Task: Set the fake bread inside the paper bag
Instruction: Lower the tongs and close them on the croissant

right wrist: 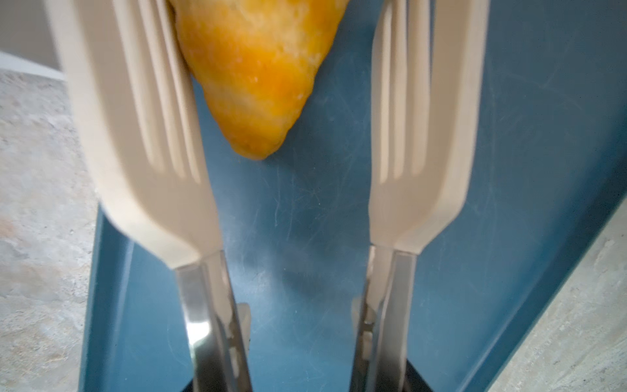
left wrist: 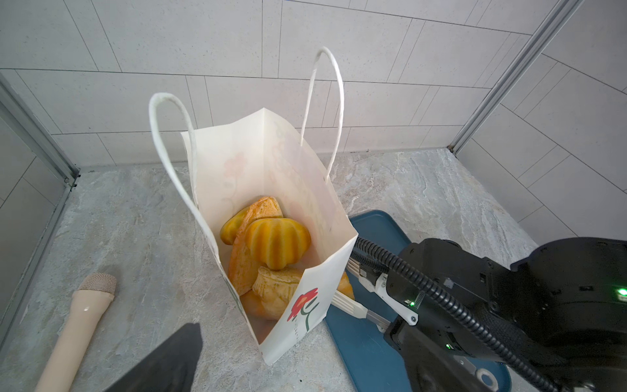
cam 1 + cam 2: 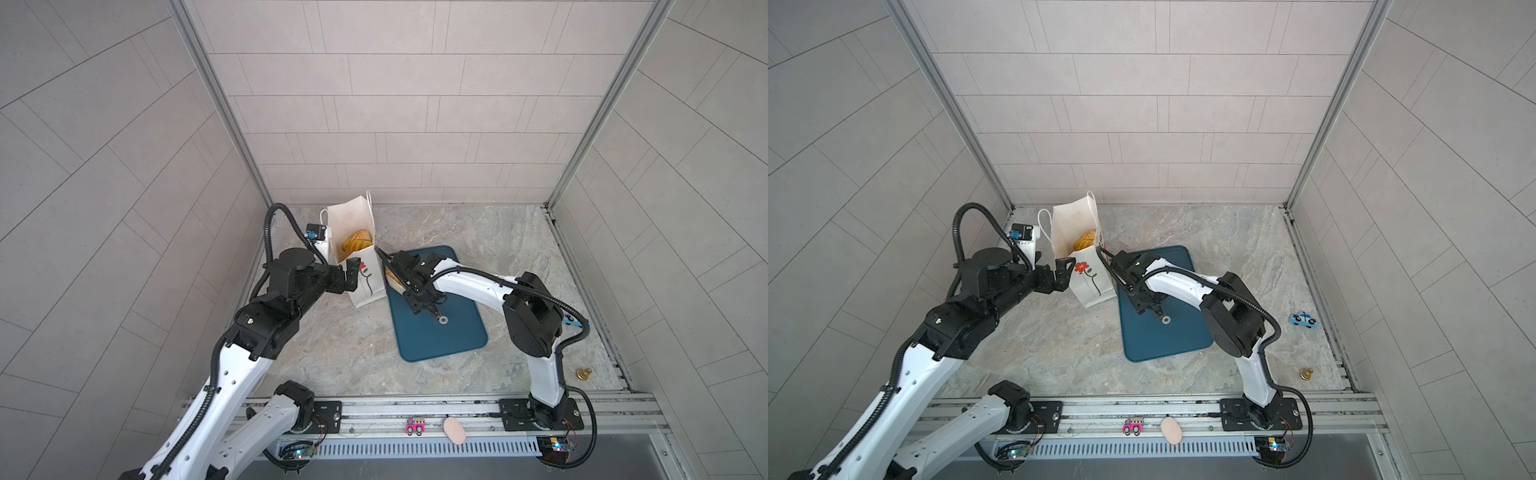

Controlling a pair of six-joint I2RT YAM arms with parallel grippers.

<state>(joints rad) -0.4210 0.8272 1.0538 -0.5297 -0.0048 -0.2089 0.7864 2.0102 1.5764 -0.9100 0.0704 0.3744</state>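
Note:
The white paper bag (image 3: 365,286) (image 3: 1090,286) (image 2: 258,163) stands open at the back left, its red flower facing front. Several golden fake bread pieces (image 3: 355,243) (image 3: 1084,241) (image 2: 276,246) lie inside it. My left gripper (image 3: 347,276) (image 3: 1064,272) is open beside the bag's near left edge, holding nothing. My right gripper (image 3: 409,284) (image 3: 1136,286) (image 1: 302,325) is shut on beige-headed tongs (image 1: 152,135). The tong heads stand apart around a striped croissant (image 1: 261,68) (image 2: 346,288) on the blue tray (image 3: 440,336) (image 1: 305,203). The croissant touches one head only.
A beige toy microphone (image 2: 78,325) lies left of the bag. A pale pink egg (image 3: 454,430) and a pink toy car (image 3: 415,428) sit on the front rail. A blue toy car (image 3: 1303,319) and a small brass piece (image 3: 1306,373) lie at the right.

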